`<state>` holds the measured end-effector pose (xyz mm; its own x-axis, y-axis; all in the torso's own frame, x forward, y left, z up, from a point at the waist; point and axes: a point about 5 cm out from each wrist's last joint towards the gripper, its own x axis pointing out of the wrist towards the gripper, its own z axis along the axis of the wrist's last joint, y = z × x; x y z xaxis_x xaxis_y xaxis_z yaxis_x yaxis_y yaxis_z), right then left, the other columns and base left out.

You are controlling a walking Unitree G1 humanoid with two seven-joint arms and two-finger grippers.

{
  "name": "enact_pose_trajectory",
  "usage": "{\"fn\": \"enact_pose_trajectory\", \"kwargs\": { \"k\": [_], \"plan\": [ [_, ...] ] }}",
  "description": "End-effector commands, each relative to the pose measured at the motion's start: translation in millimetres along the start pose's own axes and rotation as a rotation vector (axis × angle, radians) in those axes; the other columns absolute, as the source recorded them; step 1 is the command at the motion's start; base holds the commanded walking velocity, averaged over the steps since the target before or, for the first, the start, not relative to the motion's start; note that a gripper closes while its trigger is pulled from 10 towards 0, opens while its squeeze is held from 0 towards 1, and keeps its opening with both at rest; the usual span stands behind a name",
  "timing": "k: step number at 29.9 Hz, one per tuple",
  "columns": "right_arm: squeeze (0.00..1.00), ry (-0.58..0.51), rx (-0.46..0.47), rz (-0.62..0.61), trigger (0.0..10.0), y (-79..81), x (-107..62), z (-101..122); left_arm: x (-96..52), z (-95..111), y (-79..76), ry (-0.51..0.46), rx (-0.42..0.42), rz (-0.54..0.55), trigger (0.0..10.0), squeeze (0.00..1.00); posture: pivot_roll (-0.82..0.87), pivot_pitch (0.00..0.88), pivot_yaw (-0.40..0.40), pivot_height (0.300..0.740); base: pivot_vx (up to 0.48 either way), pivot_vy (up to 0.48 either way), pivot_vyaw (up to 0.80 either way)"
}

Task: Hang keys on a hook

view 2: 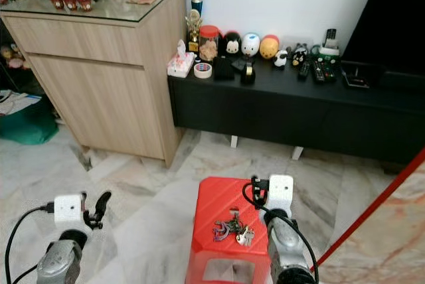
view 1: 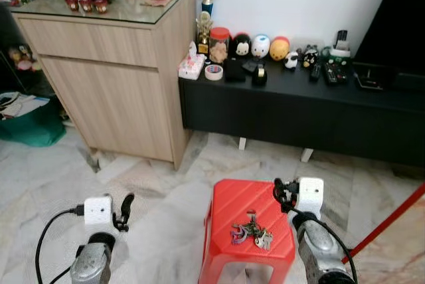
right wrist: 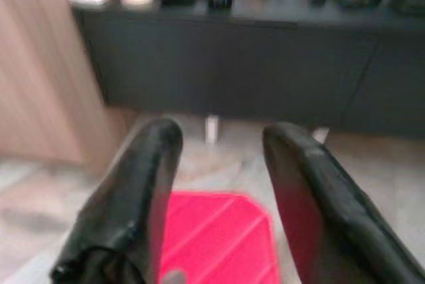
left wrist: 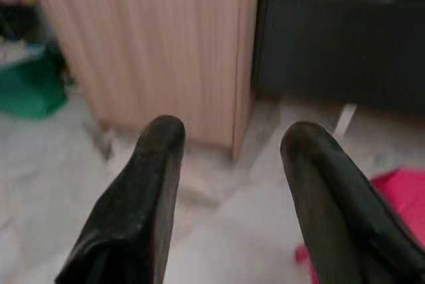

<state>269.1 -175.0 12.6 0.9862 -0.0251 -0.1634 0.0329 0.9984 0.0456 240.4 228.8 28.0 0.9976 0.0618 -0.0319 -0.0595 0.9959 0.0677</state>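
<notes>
Covering the room is pale marbled floor point(view 1: 153, 184), and on it a red plastic stool point(view 1: 226, 211) stands before a low black cabinet point(view 1: 292, 115) set against the white wall. The keys point(view 1: 251, 232) lie in a loose bunch on the stool's seat, toward its near edge. Beside the cabinet stands a tall wooden sideboard point(view 1: 113, 85) with ornaments on its glass top; the cabinet carries a row of small figures, a tape roll and remotes, blurred in the wrist views. The right gripper point(right wrist: 219, 184) hangs over the stool's right side, fingers apart and empty. The left gripper point(left wrist: 229, 184), also spread and empty, is over bare floor left of the stool. The red edge of a marbled surface slants at right.
</notes>
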Motion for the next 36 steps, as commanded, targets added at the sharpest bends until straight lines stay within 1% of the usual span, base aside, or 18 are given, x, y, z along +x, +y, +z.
{"fn": "enact_pose_trajectory", "kwargs": {
  "k": [1,4,6,10,13,16,20,24,26,29,33,36],
  "plan": [
    [0.0,-0.019,-0.007,-0.018,10.0,-3.1,-3.6,2,-2.4,2,-3.4,-0.004,-0.007,-0.022,10.0,0.0,0.04,0.0,-0.064,0.74,0.0,0.0,0.0],
    [0.0,-0.035,-0.03,-0.036,10.0,-6.7,-17.9,-1,-11.6,8,-3.0,-0.03,-0.009,-0.021,10.0,0.0,0.03,0.0,-0.061,0.74,0.0,0.0,0.0],
    [0.0,-0.024,-0.036,-0.064,10.0,-10.5,-23.2,-4,-14.2,8,-1.9,-0.031,-0.011,-0.011,10.0,0.0,0.03,0.0,-0.054,0.74,0.0,0.0,0.0],
    [0.0,0.016,-0.037,-0.1,10.0,-14.0,-22.4,-11,-12.2,6,-3.2,-0.017,-0.024,-0.003,10.0,0.0,0.03,0.0,-0.052,0.74,0.0,0.0,0.0],
    [0.0,0.064,-0.056,-0.101,10.0,-10.6,-17.6,-14,-6.6,8,-6.3,-0.008,-0.027,-0.011,10.0,0.0,0.03,0.0,-0.049,0.74,0.0,0.0,0.0],
    [0.0,0.082,-0.05,-0.101,10.0,-8.5,-16.4,-13,-5.5,10,-6.7,-0.001,-0.031,-0.013,10.0,0.0,0.02,0.0,-0.048,0.74,0.0,0.0,0.0],
    [0.0,0.086,-0.052,-0.097,10.0,-6.4,-19.1,-9,-7.5,12,-7.7,0.017,-0.033,-0.02,10.0,0.0,0.02,0.0,-0.046,0.725,0.0,0.0,0.0],
    [0.0,0.118,-0.054,-0.082,10.0,-1.6,-18.4,-15,-7.8,7,-10.4,0.042,-0.031,-0.035,10.0,0.0,0.02,0.0,-0.045,0.705,0.0,0.0,0.0],
    [0.0,0.118,-0.054,-0.082,10.0,-1.6,-18.4,-15,-7.8,7,-10.4,0.042,-0.031,-0.035,10.0,0.0,0.02,0.0,-0.045,0.705,0.0,0.0,0.0],
    [0.0,0.131,-0.048,-0.063,10.0,1.9,-17.7,-17,-8.0,6,-11.1,0.052,-0.035,-0.037,10.0,0.0,0.03,0.0,-0.049,0.687,0.0,0.0,0.0],
    [0.0,0.12,-0.035,-0.059,10.0,3.3,-16.4,-13,-8.6,6,-9.9,0.067,-0.034,-0.037,10.0,0.0,0.03,0.0,-0.052,0.687,0.0,0.0,0.0],
    [0.0,0.116,-0.045,-0.049,10.0,4.6,-14.6,-11,-8.8,5,-8.6,0.072,-0.033,-0.033,10.0,0.0,0.03,0.0,-0.054,0.687,0.0,0.0,0.0]
  ]
}}
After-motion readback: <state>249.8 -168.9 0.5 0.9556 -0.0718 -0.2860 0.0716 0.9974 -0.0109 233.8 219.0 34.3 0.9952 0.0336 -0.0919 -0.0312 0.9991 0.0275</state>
